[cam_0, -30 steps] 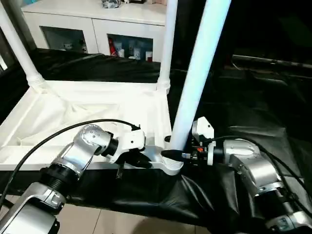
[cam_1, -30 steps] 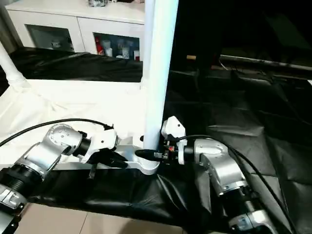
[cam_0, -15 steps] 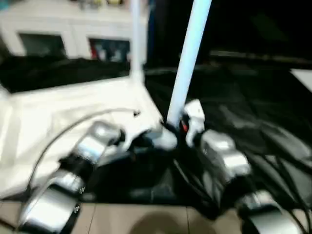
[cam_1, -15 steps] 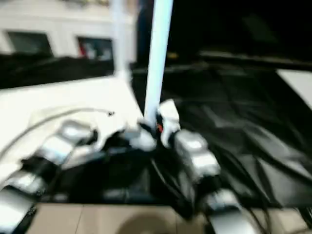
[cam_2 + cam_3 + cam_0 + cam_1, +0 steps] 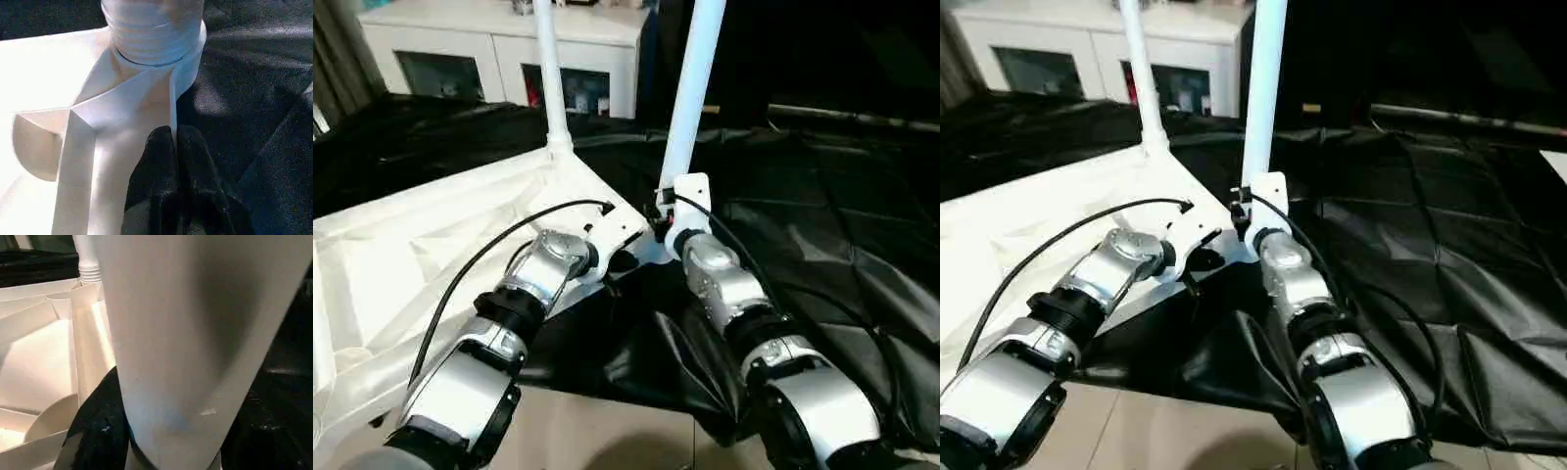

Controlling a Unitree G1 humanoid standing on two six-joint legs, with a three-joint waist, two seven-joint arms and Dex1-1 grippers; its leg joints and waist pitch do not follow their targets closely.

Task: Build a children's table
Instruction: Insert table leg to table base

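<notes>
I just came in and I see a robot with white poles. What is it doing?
The robot is building a little white table. The tabletop lies upside down on a black cloth, and two legs already point up from its corners. The right gripper is closed around the bottom of the near leg, right where it goes into the corner socket. The left gripper has its fingers shut on the tabletop's edge beside that socket. The far leg stands by itself.

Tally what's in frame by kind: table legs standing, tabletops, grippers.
Table legs standing in sockets: 2 (near leg, far leg)
Tabletops, underside up: 1
Grippers: 2 (left gripper shut at the rim; right gripper closed on the near leg)
Total: 5
</notes>
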